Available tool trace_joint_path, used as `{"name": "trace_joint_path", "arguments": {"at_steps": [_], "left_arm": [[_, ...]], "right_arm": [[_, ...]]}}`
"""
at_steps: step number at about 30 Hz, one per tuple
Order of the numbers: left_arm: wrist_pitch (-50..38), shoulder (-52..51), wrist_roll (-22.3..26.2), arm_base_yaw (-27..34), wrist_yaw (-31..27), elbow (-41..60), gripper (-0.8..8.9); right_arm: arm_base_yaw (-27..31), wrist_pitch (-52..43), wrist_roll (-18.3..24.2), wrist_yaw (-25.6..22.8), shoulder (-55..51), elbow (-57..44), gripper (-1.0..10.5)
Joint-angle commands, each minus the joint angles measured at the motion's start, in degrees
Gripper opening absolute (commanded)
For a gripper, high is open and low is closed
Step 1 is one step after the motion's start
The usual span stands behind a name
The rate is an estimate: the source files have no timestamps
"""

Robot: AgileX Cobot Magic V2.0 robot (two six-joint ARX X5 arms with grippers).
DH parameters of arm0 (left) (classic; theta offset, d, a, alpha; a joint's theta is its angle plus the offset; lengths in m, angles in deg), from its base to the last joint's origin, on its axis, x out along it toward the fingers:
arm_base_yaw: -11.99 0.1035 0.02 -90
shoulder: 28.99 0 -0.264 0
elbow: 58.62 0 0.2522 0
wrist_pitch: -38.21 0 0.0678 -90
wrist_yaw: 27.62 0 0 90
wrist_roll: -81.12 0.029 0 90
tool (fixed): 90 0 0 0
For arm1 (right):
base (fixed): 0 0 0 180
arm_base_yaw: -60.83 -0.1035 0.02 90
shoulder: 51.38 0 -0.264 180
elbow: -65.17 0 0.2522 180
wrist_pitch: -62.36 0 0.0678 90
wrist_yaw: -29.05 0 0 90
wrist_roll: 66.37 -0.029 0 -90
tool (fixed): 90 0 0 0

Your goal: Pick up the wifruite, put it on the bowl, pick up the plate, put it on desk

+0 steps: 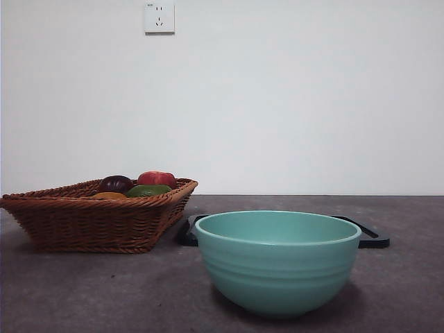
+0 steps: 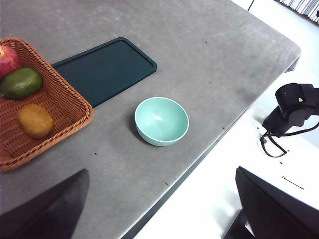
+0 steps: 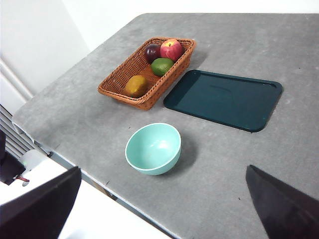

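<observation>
Four fruits sit in the wicker basket (image 3: 144, 74); among them I log the wifruite (image 3: 135, 85), orange-brown, at the basket's near end, beside the green fruit (image 3: 161, 66). Bowl (image 3: 153, 148): empty, upright on the desk (image 3: 239, 164), well apart from the basket, presumably placed clear for an easy drop. Dark tray (image 3: 224, 98): flat, just beside the basket. Left gripper (image 2: 162, 209) and right gripper (image 3: 164, 209): both high above the desk, jaws wide, holding nothing. I judge nothing begun.
</observation>
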Motion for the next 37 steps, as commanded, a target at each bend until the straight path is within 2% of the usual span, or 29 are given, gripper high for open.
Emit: {"name": "trace_joint_path", "arguments": {"at_steps": [1, 3, 4, 5, 7, 8, 9, 30, 37], "left_arm": [[-0.4, 0.3, 0.9, -0.3, 0.4, -1.1, 4.67], [-0.5, 0.3, 0.9, -0.3, 0.4, -1.1, 4.42], [-0.5, 0.3, 1.0, -0.3, 0.4, -1.1, 3.97], [-0.5, 0.3, 1.1, -0.3, 0.4, -1.1, 3.07], [-0.4, 0.3, 1.3, -0.3, 0.4, -1.1, 0.58], [-0.5, 0.3, 1.3, -0.3, 0.4, -1.1, 0.09], [-0.5, 0.3, 1.3, -0.3, 0.4, -1.1, 0.22], [-0.5, 0.3, 1.3, 0.0, 0.4, -1.1, 0.19], [-0.9, 0.3, 1.2, 10.2, -0.4, -1.0, 0.19]], "right_arm": [[-0.4, 3.7, -0.4, -0.1, 0.0, 0.8, 6.2], [-0.4, 3.8, -0.4, -0.5, 0.0, 0.8, 6.0], [-0.4, 3.8, -0.4, -0.5, 0.0, 0.8, 5.5], [-0.4, 3.8, -0.4, -0.5, 0.0, 0.8, 4.5], [-0.4, 3.8, -0.4, -0.5, 0.0, 0.8, 1.8], [-0.4, 3.7, -0.4, -0.5, 0.0, 0.8, 0.3], [-0.4, 3.6, -0.4, -0.5, 0.0, 0.8, 0.0], [-0.4, 2.4, -0.4, -0.5, 0.0, 0.8, 0.1], [-0.4, 2.4, -0.4, -0.5, 0.0, 0.8, 0.1]]}}
